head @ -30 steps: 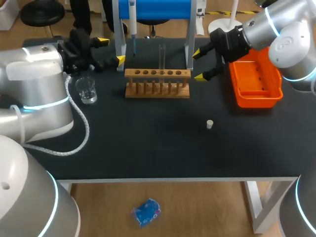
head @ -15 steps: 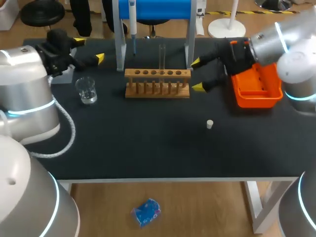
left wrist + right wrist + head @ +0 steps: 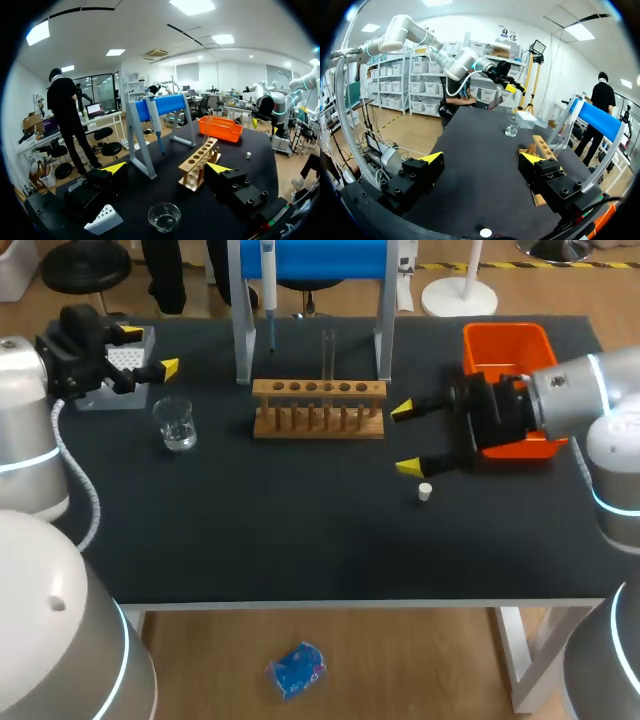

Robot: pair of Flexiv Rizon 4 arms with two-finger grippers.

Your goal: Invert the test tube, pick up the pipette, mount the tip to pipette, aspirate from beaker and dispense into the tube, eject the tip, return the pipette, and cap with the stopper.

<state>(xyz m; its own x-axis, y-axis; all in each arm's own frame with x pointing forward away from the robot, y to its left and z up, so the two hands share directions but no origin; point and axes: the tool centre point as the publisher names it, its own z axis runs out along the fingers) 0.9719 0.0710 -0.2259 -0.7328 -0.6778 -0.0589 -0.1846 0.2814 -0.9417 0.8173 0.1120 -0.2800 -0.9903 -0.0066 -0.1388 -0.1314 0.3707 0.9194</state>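
- The test tube [image 3: 328, 352] stands straight up in a hole near the middle of the wooden rack [image 3: 318, 408]. I cannot tell which end of the tube is up.
- The rack sits on the black table [image 3: 300, 540], toward the back.
- The pipette [image 3: 268, 285] hangs on the blue stand [image 3: 315, 255], just behind the rack. Its thin end points down.
- The glass beaker [image 3: 177, 423] stands on the table to the left of the rack, apart from it.
- The tip box [image 3: 112, 368] is in the far left corner, behind the beaker.
- The small white stopper [image 3: 425, 491] lies on the table, in front of the rack and to its right.
- The orange bin [image 3: 508, 350] is at the right side of the table.
- The left gripper [image 3: 148, 350] hangs over the tip box. Its fingers are spread wide and hold nothing. In its wrist view, the beaker [image 3: 164, 216] and the tip box [image 3: 104, 220] are under it, and the rack [image 3: 200, 162] is ahead.
- The right gripper [image 3: 405, 439] is to the right of the rack, in front of the orange bin. Its fingers are spread wide too, with nothing in them. The stopper is just beside its nearer yellow tip. In its wrist view, the stopper [image 3: 485, 232] lies under the right gripper [image 3: 480, 158].
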